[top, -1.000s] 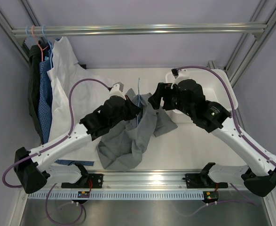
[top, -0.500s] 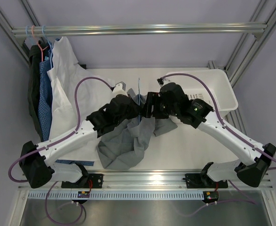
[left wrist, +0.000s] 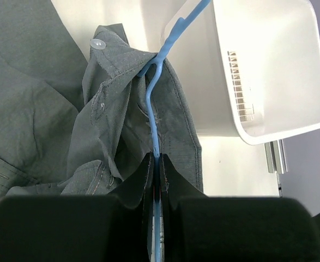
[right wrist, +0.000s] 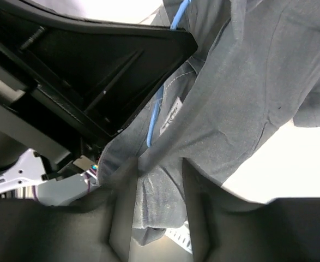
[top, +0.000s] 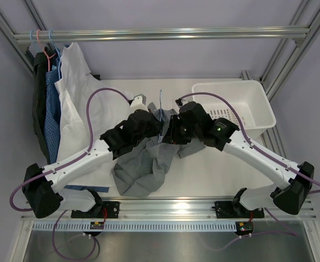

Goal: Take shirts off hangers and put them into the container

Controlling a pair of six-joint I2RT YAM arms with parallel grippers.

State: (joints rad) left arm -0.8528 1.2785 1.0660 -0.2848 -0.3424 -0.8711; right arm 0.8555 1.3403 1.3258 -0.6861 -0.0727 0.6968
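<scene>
L gripper [top: 155, 126] & R gripper [top: 169, 131] meet nose to nose over crumpled grey shirt [top: 146, 166], w/ blue hanger [top: 161, 101] poking out btwn them. White container [top: 255, 101] just to the right. Other shirts [top: 67, 103] hang far left on rail [top: 165, 34].

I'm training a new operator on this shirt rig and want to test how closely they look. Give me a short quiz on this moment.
1. Multiple choice: what does the left gripper clamp? A the light blue hanger; B the aluminium rail; C nothing.
2. Fill in: cloth of the ____ shirt lies between the fingers of the right gripper.
3. True or false: the grey shirt lies outside the container.

Key: 1 A. 2 grey. 3 true.
</scene>
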